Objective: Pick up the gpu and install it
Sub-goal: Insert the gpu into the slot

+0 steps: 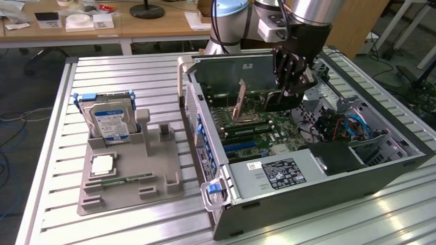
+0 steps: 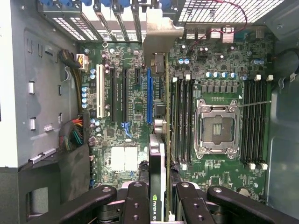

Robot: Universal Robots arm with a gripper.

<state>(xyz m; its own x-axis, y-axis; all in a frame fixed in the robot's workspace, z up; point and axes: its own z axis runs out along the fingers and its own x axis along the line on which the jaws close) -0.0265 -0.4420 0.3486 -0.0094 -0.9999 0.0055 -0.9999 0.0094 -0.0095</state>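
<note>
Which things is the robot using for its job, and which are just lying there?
For the job:
gpu, held in the tool
open computer case
board inside it

Just lying about:
hard drive
memory stick
silver chip
grey holder they sit in
</note>
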